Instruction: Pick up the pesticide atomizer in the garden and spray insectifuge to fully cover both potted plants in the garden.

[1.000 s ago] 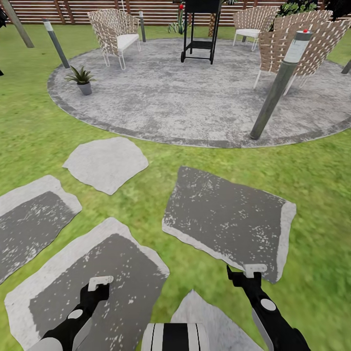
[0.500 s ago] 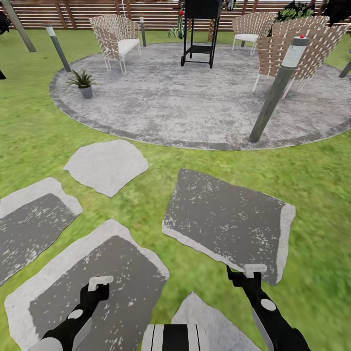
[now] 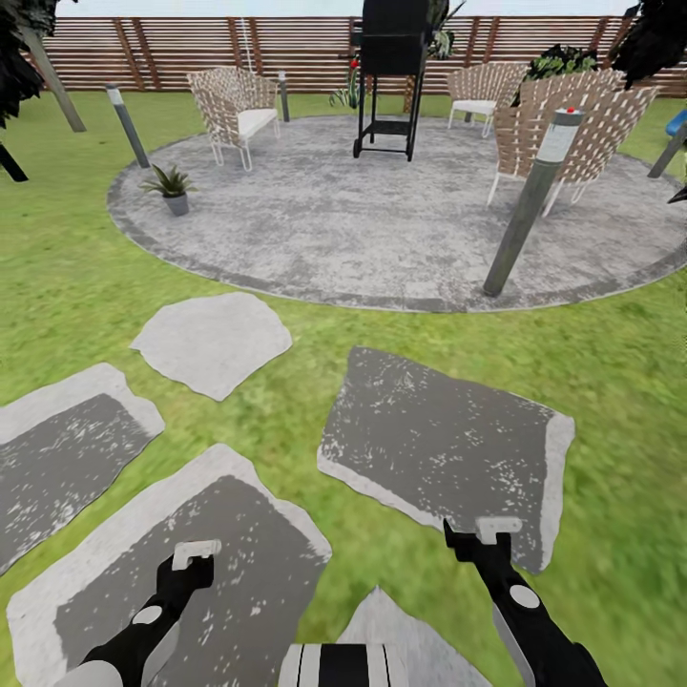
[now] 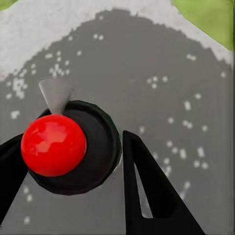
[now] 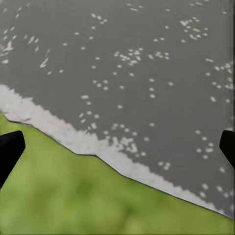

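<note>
Left gripper (image 3: 196,555) low over a stepping stone (image 3: 181,563), fingers partly closed, holding the pesticide atomizer; its red ball and dark round top show between them in the left wrist view. Right gripper (image 3: 498,530) wide open, empty, at the edge of another slab (image 5: 122,73) beside grass. One small potted plant (image 3: 172,186) stands upright on the left rim of the round patio (image 3: 382,229). Bollard lamp (image 3: 530,205) leans on the patio's near right edge.

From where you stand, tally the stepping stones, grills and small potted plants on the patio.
Stepping stones: 5
Grill: 1
Potted plant: 1
Total: 7
</note>
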